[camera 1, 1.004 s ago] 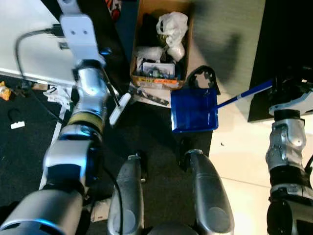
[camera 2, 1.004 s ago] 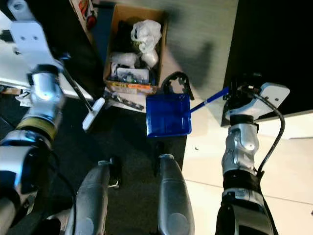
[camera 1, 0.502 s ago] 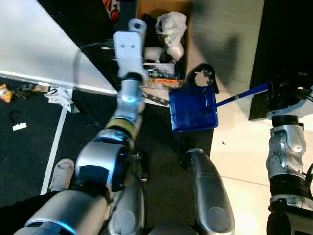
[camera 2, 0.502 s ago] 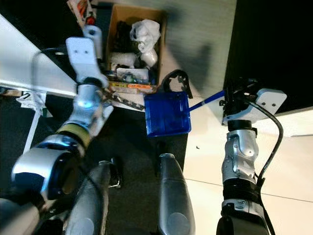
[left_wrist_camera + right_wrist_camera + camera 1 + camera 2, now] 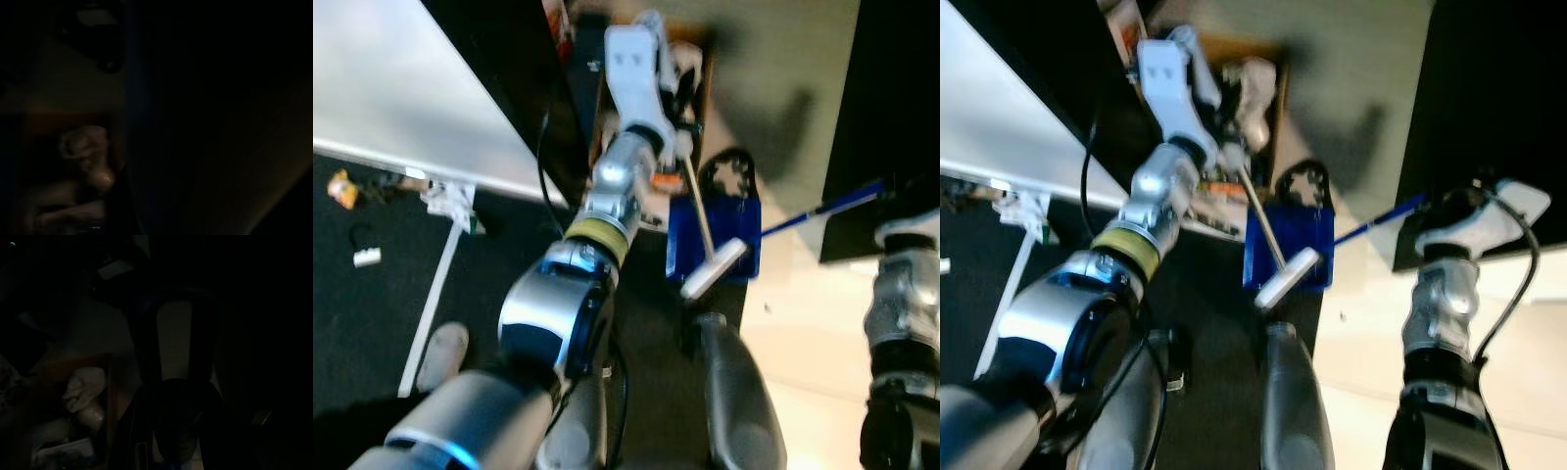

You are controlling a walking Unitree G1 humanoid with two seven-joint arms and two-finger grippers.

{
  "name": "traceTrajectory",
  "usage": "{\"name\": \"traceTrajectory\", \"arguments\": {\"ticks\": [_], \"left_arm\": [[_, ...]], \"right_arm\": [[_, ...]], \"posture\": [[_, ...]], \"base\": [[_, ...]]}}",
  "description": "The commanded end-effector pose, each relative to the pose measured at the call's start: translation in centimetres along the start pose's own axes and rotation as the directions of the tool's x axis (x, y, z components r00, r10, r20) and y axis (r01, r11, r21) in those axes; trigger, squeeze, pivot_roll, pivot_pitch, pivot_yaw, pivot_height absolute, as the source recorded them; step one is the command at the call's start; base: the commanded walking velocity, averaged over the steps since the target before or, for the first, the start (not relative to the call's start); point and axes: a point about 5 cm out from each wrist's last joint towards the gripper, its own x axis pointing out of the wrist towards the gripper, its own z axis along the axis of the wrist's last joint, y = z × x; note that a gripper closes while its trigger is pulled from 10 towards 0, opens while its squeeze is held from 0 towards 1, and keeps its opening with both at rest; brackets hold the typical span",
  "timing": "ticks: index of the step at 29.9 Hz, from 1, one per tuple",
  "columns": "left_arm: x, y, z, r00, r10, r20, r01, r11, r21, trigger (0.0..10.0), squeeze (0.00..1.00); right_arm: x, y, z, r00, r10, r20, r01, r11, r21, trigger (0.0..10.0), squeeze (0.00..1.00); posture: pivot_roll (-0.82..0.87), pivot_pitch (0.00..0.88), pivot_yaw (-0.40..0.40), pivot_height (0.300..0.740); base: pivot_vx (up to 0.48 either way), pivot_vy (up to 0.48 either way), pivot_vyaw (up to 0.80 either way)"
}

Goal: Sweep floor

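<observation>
Brush (image 5: 712, 269), white head at end of a thin stick, hangs from left gripper (image 5: 677, 125); grip hidden by blur, can't tell. Head sits over front lip of blue dustpan (image 5: 744, 223), prob to push dirt in. Right gripper (image 5: 891, 191) at pan's handle, fingers unclear. Box (image 5: 1252, 98) just behind pan

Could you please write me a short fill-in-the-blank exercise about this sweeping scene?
1. The dustpan on the floor is ____ in colour.
2. The broom head lies over the ____.
3. The cardboard box stands behind the ____.

Missing words: blue; dustpan; dustpan
</observation>
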Motion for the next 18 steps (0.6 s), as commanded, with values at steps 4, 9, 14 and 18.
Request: {"name": "traceTrajectory", "arguments": {"ticks": [4,9,14,18], "left_arm": [[-5.7,8.7,-3.1,0.917,0.394,-0.062,-0.38,0.911,0.159,10.0,0.0],[-8.9,11.2,-3.9,0.884,0.466,-0.038,-0.449,0.869,0.209,10.0,0.0],[-12.3,12.4,-5.0,0.868,0.494,-0.062,-0.472,0.856,0.211,10.0,0.0],[-13.8,12.2,-5.8,0.864,0.501,-0.047,-0.486,0.854,0.183,10.0,0.0]], "right_arm": [[-1.1,0.5,-3.1,0.991,-0.02,-0.129,0.027,0.998,0.051,10.0,0.0],[-0.8,0.7,-3.5,0.986,-0.031,-0.164,0.037,0.999,0.035,10.0,0.0],[-1.5,-0.2,-5.3,0.948,-0.089,-0.305,0.07,0.995,-0.073,10.0,0.0],[-1.7,-0.5,-5.4,0.946,-0.077,-0.314,0.041,0.992,-0.119,10.0,0.0]], "posture": [[0.03,0.091,0.026,0.731],[0.02,0.041,0.016,0.731],[0.03,0.0,0.001,0.731],[0.03,0.0,-0.002,0.731]], "base": [[0.0,0.0,0.0],[0.0,0.0,0.0],[0.0,0.0,0.0],[0.0,0.0,0.0]]}}
